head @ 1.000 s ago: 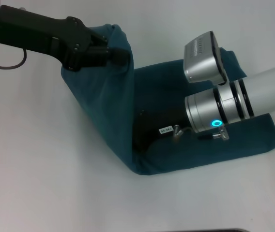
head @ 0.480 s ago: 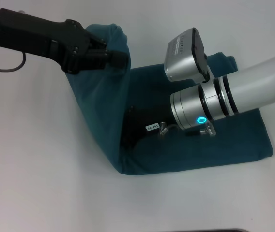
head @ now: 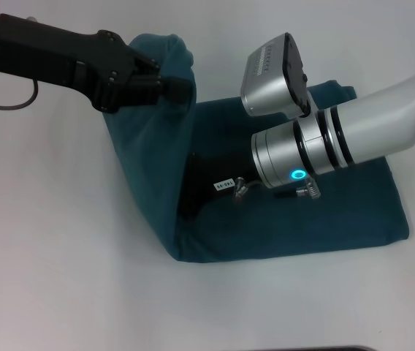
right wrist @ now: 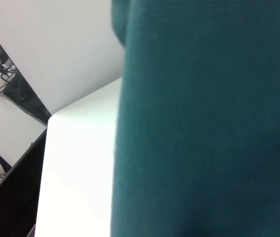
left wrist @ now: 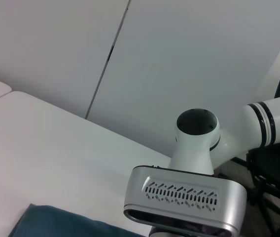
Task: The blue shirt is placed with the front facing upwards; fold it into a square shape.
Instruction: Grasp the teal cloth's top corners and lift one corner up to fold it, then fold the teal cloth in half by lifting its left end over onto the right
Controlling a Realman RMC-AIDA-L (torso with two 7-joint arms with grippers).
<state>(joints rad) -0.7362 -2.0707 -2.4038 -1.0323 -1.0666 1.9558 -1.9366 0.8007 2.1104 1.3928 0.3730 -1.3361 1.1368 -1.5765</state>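
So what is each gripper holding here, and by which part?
The left gripper pinches the blue shirt by a raised far-left edge. The right gripper reaches under that fold; its hold cannot be told.

One blue shirt (head: pixel 295 219), two pincers, left (head: pixel 177 89) and right (head: pixel 193 197), on one table (head: pixel 61 278).

Right gripper (head: pixel 193 191): fingers buried under the raised fold of the blue shirt (head: pixel 288 219); small label text illegible.

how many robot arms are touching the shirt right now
2. The left claw pinches the raised far-left edge of the blue shirt, lifting it off the table. The right arm reaches in over the shirt's middle; its claw sits under the lifted fabric, mostly hidden.
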